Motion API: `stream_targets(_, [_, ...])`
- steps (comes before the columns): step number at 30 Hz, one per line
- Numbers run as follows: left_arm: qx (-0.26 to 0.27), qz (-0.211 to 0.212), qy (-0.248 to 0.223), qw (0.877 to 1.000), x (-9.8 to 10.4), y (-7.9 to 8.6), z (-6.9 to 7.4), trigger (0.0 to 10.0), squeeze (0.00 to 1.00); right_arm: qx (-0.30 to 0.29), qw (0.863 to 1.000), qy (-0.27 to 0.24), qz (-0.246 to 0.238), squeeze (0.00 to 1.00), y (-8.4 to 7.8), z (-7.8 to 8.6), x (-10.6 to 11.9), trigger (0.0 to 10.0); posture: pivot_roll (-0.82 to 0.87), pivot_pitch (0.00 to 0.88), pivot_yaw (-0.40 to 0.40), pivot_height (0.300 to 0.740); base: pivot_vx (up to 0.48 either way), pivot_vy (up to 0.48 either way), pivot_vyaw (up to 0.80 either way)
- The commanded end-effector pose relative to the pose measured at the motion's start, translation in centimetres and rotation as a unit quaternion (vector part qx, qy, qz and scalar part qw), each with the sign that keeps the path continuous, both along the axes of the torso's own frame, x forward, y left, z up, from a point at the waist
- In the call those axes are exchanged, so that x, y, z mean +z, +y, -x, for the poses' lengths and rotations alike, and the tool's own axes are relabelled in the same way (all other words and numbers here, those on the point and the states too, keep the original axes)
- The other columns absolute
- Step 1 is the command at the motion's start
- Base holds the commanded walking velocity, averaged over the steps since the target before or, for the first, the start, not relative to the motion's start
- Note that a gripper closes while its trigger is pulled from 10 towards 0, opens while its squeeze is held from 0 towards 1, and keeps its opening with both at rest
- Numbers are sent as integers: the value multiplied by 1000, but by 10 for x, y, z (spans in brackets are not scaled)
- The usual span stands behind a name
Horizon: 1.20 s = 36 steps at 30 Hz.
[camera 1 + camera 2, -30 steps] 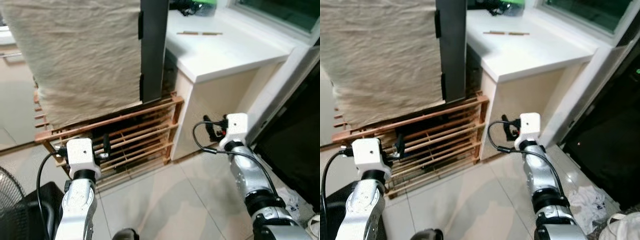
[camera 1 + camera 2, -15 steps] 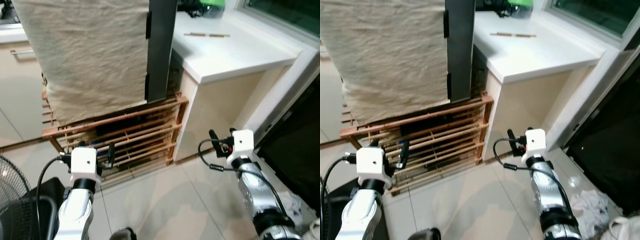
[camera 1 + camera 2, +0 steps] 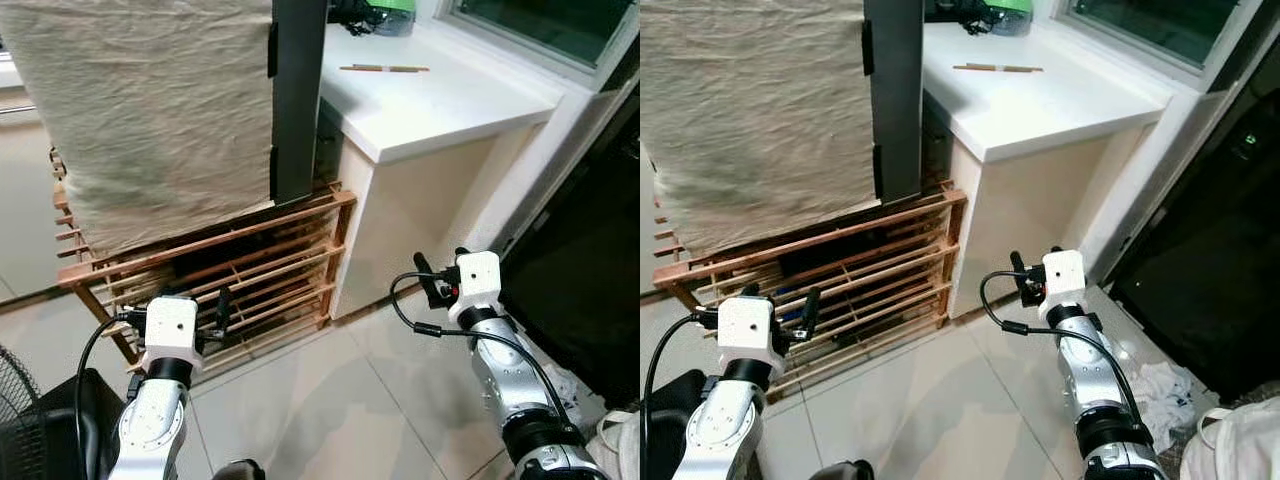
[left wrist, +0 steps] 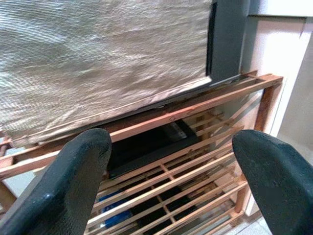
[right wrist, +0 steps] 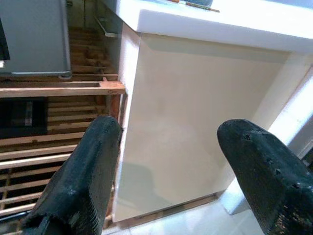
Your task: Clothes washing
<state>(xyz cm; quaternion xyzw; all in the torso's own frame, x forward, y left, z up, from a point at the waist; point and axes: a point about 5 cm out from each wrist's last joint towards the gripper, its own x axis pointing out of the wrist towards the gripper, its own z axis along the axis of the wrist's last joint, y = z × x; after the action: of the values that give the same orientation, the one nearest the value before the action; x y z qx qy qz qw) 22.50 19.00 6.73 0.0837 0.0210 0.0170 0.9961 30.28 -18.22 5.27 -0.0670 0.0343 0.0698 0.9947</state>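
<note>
1. Beige cloth (image 3: 150, 110) – draped over dark grey box on wooden rack (image 3: 300, 255), beside white counter (image 3: 440, 100).
2. Left gripper (image 4: 168, 171) low before the rack, jaws spread, empty.
3. Right gripper (image 5: 178, 166) facing counter side – jaws spread, empty.

left gripper (image 3: 780, 303) at 8 o'clock, low in front of the wooden slatted rack (image 3: 870, 275), holding nothing. right gripper (image 3: 1034, 272) at 5 o'clock, facing the cream cabinet side (image 3: 1030, 205), also empty. beige cloth (image 3: 755, 110) hangs at 10 o'clock above the rack, dark panel (image 3: 897, 95) along its right edge. white countertop (image 3: 1040, 95) at 1 o'clock, thin stick (image 3: 998, 68) lying on it. crumpled white fabric (image 3: 1165, 390) on the tile floor (image 3: 940, 400) at 4 o'clock.
</note>
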Motion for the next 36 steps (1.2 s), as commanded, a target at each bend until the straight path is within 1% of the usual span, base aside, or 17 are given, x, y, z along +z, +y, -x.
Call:
stream_targets(1, [1, 6, 5, 1000, -4, -1, -1, 10000, 0, -9, 1000, -7, 16, 0, -5, -2, 3, 10000, -92, 0, -76, 740, 0, 0, 0])
stream_targets(7, [-3, 2, 2, 1000, -3, -2, -4, 10000, 0, -10, 1000, -8, 18, 0, -4, -2, 3, 10000, -92, 0, -76, 740, 0, 0, 0])
stream_targets(10, [-8, 13, -6, 1000, 0, -4, -6, 10000, 0, -10, 1000, -10, 20, 0, -4, -2, 5, 10000, -99, 5, -72, 740, 0, 0, 0])
stream_targets(14, [-9, 13, -8, 1000, 0, -5, -6, 10000, 0, -11, 1000, -10, 22, 0, -4, -3, 5, 10000, -99, 5, -72, 740, 269, 285, 0])
stream_targets(19, [7, 21, 0, 1000, -3, -3, -7, 10000, 0, -10, 1000, -5, 24, 0, -6, -2, 4, 10000, -104, 7, -70, 740, 386, 283, 0])
stream_targets(23, [11, 22, 6, 1000, -5, -1, -7, 10000, 0, -10, 1000, -2, 24, 0, -7, -2, 2, 10000, -104, 7, -70, 740, 0, 0, 0])
stream_targets(28, [12, 20, 8, 1000, -6, 0, -8, 10000, 0, -7, 1000, 3, 20, 0, -4, -2, 1, 10000, -100, 5, -65, 740, 0, 0, 0])
stream_targets(36, [14, 20, 7, 1000, -7, -2, -11, 10000, 0, -4, 1000, 7, 13, 0, -5, -4, 2, 10000, -99, 1, -71, 740, 0, 0, 0])
